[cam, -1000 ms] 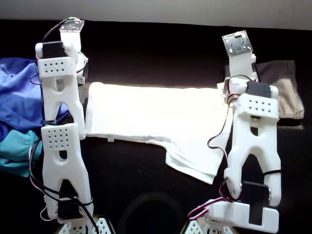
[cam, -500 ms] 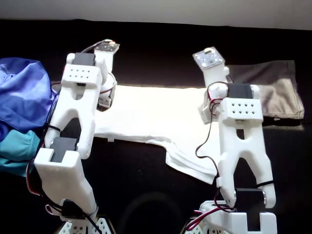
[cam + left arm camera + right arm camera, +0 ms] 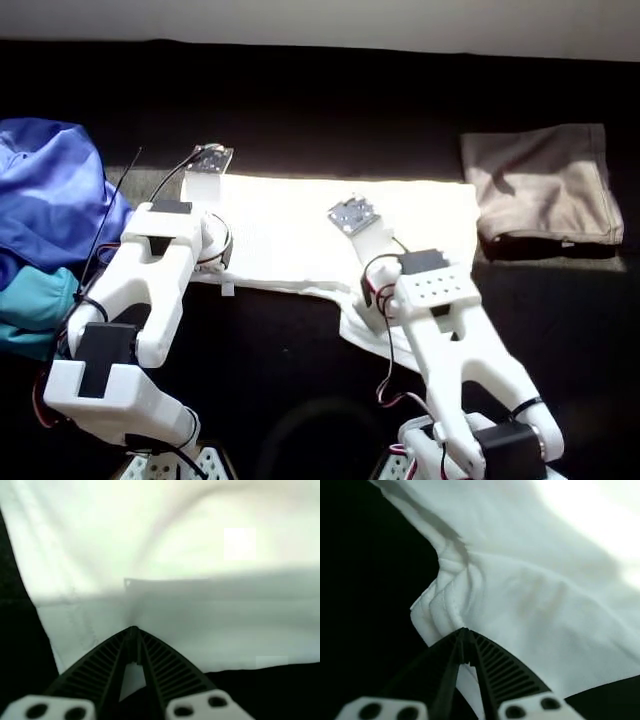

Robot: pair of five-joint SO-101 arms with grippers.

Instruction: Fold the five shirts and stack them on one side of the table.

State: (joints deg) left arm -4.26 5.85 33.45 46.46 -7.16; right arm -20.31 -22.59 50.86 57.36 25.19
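A white shirt lies spread flat across the middle of the black table. My left gripper points down at the shirt's near left hem, jaws shut to a point with cloth creased at the tip. In the high view, my left gripper sits under the left arm's wrist. My right gripper is shut and empty just above the layered sleeve edge at the shirt's near side, where my right gripper is in the high view.
A folded beige shirt lies at the back right. A crumpled blue shirt and a teal one are heaped at the left edge. Bare black tabletop runs along the far side and in front between the arms.
Both arms have pulled back from the shirt's far edge to its near edge, the right one also swinging left. The white shirt lies where it was.
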